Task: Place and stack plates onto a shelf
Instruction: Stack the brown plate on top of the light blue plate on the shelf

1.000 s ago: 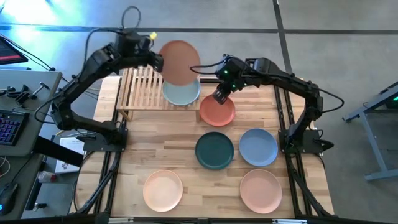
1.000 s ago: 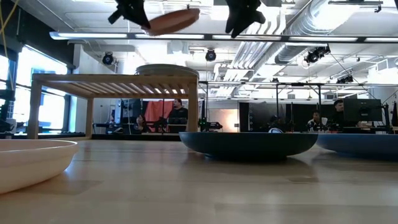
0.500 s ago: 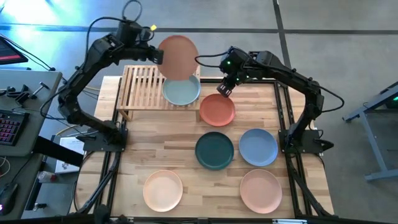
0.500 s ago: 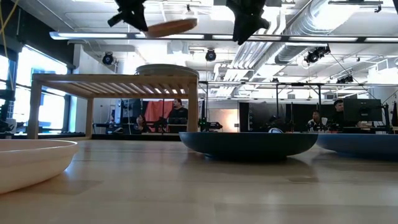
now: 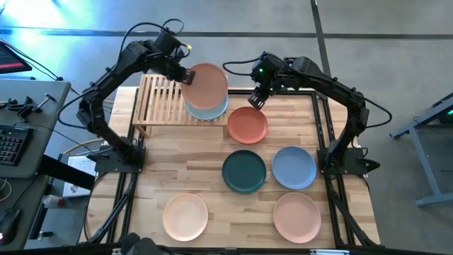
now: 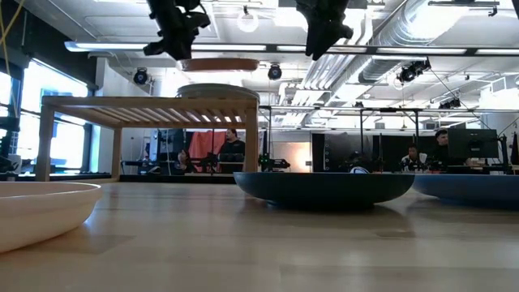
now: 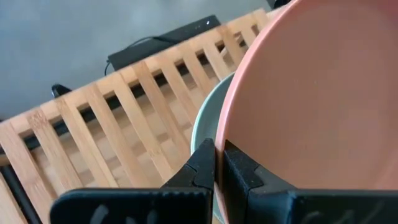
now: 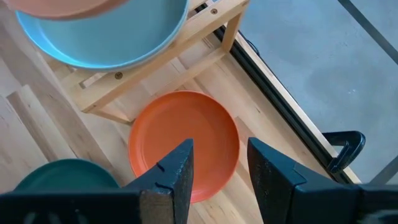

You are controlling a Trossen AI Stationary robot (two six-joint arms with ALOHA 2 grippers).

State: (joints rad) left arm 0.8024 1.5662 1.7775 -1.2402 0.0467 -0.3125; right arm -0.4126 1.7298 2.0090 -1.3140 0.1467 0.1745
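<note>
Pinching peach plate (image 7: 311, 93) rim btwn left fingers (image 7: 202, 168).

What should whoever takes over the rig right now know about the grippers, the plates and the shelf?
Left gripper: shut on the rim of the tan plate, holding it level in the air above the sage green plate.
Right gripper: open, empty, above the terracotta red plate.
Shelf: the sage green plate is the only one resting on it, at its right end.
On the table: terracotta red, dark teal plate, light blue plate, beige plate, peach plate.
Done: one plate shelved.
Left: lower the tan plate, then stack the other five.
</note>
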